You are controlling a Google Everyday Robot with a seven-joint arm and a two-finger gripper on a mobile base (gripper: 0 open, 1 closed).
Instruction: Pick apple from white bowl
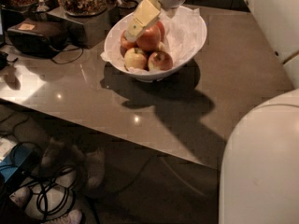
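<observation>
The gripper [133, 30] is reaching down from the upper edge of the view into the white bowl [194, 38]. Its pale yellow tip is hanging over the bowl's left side, right against the upper left of the apple [149, 39]. Whether its grasp is spread wide or drawn narrow cannot be told from this angle. The apple is sitting near the middle of the bowl, on top of the pile, beside the crumpled white paper [182, 31] that is lining the bowl's right half. Toward the bowl's near rim, a yellow-green apple [135, 59] and a red-blushed apple [160, 61] are lying side by side, just below the apple. The bowl is standing on the grey desk [93, 97] and casting a dark shadow toward the near right. Left of the bowl, well apart from it, a black box [35, 34] is sitting on the desk. Far to the bowl's near right, the robot's white body [261, 162] is filling the corner.
</observation>
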